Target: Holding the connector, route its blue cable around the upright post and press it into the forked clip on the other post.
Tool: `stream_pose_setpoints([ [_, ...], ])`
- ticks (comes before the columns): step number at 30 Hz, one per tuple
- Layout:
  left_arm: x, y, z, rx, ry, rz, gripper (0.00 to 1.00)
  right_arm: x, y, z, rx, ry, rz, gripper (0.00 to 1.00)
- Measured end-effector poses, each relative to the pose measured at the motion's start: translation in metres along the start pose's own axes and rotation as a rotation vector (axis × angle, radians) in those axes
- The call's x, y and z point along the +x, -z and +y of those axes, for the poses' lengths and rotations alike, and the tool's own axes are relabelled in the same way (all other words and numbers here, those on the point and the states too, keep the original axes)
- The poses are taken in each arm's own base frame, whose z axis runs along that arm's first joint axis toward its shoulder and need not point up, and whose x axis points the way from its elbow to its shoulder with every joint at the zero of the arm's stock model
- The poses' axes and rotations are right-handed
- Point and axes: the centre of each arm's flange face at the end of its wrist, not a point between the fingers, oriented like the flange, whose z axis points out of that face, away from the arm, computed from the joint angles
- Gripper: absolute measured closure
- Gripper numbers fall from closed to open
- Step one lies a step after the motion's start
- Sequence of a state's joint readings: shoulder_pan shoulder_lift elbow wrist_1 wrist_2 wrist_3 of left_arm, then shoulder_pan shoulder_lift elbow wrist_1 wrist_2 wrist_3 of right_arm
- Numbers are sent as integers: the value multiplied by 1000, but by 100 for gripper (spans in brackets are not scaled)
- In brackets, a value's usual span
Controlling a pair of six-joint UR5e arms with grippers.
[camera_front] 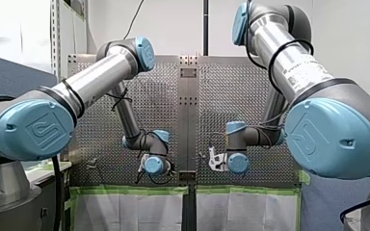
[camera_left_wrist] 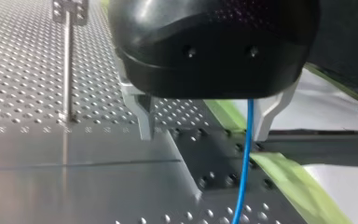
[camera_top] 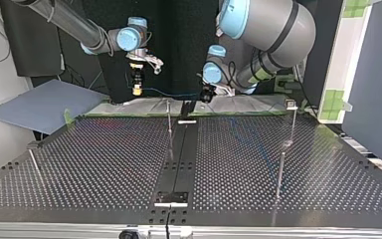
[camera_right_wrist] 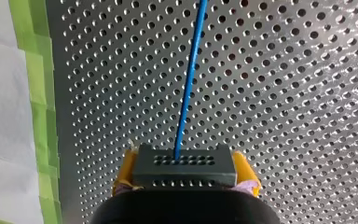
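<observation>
My right gripper (camera_right_wrist: 184, 173) has its yellow pads shut on a dark grey connector (camera_right_wrist: 184, 164). The blue cable (camera_right_wrist: 189, 79) runs from the connector out over the perforated table. In the top view this gripper (camera_top: 137, 90) hangs at the far edge, and the cable (camera_top: 174, 92) stretches across to my left gripper (camera_top: 207, 96). In the left wrist view, my left gripper (camera_left_wrist: 205, 135) is open, and the cable (camera_left_wrist: 244, 168) passes between its metal fingers close to one of them. A post with a forked clip (camera_left_wrist: 69, 9) stands beside it.
A thin upright post (camera_top: 169, 122) stands near the table's middle strip. A clip-topped post (camera_top: 292, 107) and a further one (camera_top: 280, 172) stand at the top view's right, and a short post (camera_top: 34, 162) at its left. Green tape (camera_left_wrist: 284, 172) lines the table's edge.
</observation>
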State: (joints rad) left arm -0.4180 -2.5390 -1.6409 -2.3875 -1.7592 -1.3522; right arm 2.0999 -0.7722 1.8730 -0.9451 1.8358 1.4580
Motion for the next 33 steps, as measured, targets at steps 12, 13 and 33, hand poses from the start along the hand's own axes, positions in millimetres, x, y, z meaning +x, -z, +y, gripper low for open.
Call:
stream_pose_setpoints([
  [12,-4,0,-8,27,100,-30,0,-1,-7,8,5,16,19,90],
  [13,-4,0,-8,21,109,-29,0,-2,-8,9,7,16,19,90],
  [33,-4,3,-5,-70,280,-26,0,-52,-42,11,142,19,-48,87],
])
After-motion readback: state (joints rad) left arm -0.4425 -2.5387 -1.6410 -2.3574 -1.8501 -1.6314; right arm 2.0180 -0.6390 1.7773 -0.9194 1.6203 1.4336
